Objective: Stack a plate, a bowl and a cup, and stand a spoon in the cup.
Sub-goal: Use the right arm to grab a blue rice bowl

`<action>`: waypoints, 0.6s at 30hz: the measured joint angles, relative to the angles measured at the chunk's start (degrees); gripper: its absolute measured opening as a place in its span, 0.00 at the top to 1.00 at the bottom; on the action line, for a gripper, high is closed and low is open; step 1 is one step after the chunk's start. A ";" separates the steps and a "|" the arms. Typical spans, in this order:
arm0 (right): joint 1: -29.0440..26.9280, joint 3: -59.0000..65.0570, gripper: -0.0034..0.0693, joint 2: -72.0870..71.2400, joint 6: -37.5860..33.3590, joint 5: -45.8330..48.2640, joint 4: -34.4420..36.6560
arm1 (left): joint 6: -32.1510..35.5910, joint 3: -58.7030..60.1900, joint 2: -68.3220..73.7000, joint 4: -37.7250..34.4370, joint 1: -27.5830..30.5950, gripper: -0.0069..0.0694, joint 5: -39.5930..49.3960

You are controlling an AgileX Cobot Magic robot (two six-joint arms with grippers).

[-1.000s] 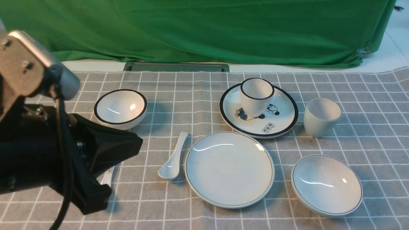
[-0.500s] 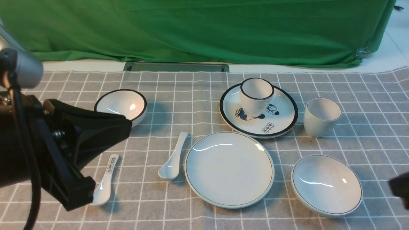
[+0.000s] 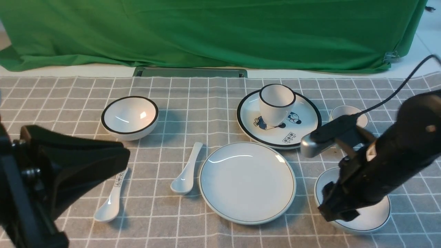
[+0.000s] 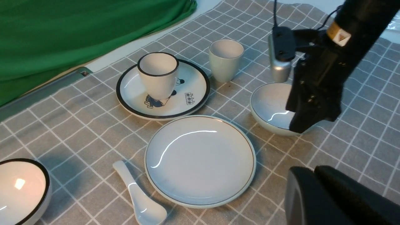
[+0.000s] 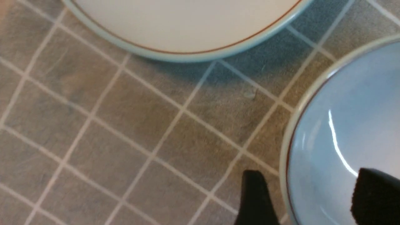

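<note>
We note the right hand (image 5: 312, 203) released, one finger inside and one outside the rim of the bowl (image 3: 372, 217), which sits on the surface (image 3: 206, 113) just right of the plate (image 3: 247, 182). We judge this the bowl pick-up; next: clench on rim, lift, centre over plate.

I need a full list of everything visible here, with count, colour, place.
plate: 1, white, green rim line, centre front
bowl: 1, white, shallow, dark rim line, front right
cup: 1, plain white, behind the bowl
spoon: 1, plain white, left of the plate
cartoon plate: 1, white, black rim, behind the plate
black-rimmed cup: 1, white, on the cartoon plate
deep bowl: 1, white, black rim, back left
lettered spoon: 1, white, front left
tablecloth: 1, grey checked, under everything
backdrop: 1, green, back
left gripper: 1, black, front left
right gripper: 1, black, open astride the bowl's rim
</note>
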 joint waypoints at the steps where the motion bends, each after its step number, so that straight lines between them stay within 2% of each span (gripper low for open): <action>1: 0.00 -0.29 0.31 1.30 0.00 -0.55 0.00 | 0.00 0.06 -0.13 -0.07 0.00 0.89 0.12; 7: 0.00 -2.86 0.34 9.35 -0.29 -2.72 -3.12 | -0.05 1.09 -0.77 -0.21 0.00 0.89 0.95; 10: 0.00 -3.73 0.40 11.60 -0.18 -2.50 -4.57 | -0.05 1.09 -0.77 -0.21 0.00 0.89 1.36; 13: 0.10 -4.43 0.54 11.94 -0.25 -1.91 -5.50 | -0.05 1.09 -0.77 -0.26 0.00 0.89 1.36; 18: 0.29 -5.49 0.58 11.99 -0.30 0.46 -6.16 | -0.05 1.09 -0.77 -0.26 0.00 0.89 1.36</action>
